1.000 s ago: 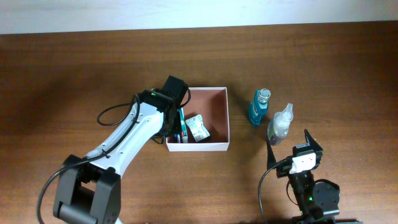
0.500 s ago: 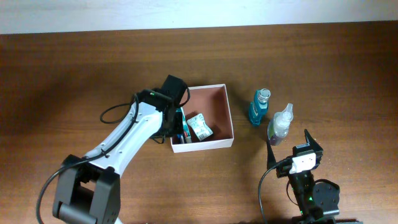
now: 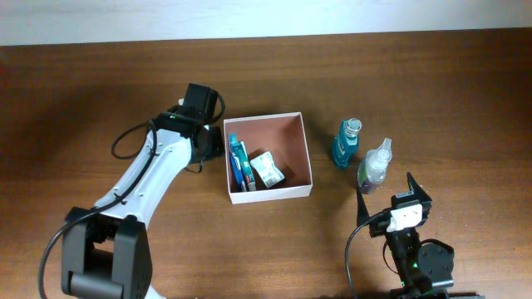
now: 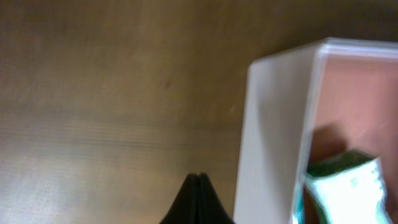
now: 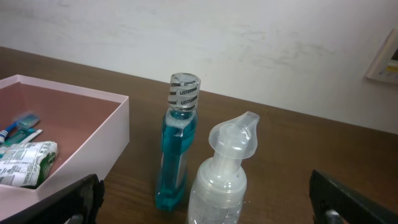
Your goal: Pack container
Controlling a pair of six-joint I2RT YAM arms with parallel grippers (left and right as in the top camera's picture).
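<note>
Your container (image 3: 270, 197) sits on the table (image 3: 83, 100) just left of centre in the overhead frame, open side up, with its reddish-brown floor showing. Inside it, a blue pack (image 3: 236, 162) lies along the left wall. A white-and-green packet (image 3: 266, 169) lies beside that pack, toward the lower middle.

Your left gripper (image 4: 198, 186) is closed on nothing. In the left wrist view its dark fingers meet in a point at the bottom centre of the frame, over bare wood. The container's white wall rises just to their right, with a thin strip of table between, so the gripper is outside the container. In the overhead view the left arm reaches up from the lower left, and its wrist is at the container's upper left corner.

Your right gripper (image 3: 387, 193) is at the lower right of the overhead frame, spread wide and holding nothing. In the right wrist view its fingers sit at the two bottom corners.

Two bottles stand upright right of the container and apart from it. The blue bottle (image 3: 346, 143) is nearer the container. The clear bottle (image 3: 374, 164) stands just beside the blue one, lower and to its right, and it is the closest thing to the open right gripper.
</note>
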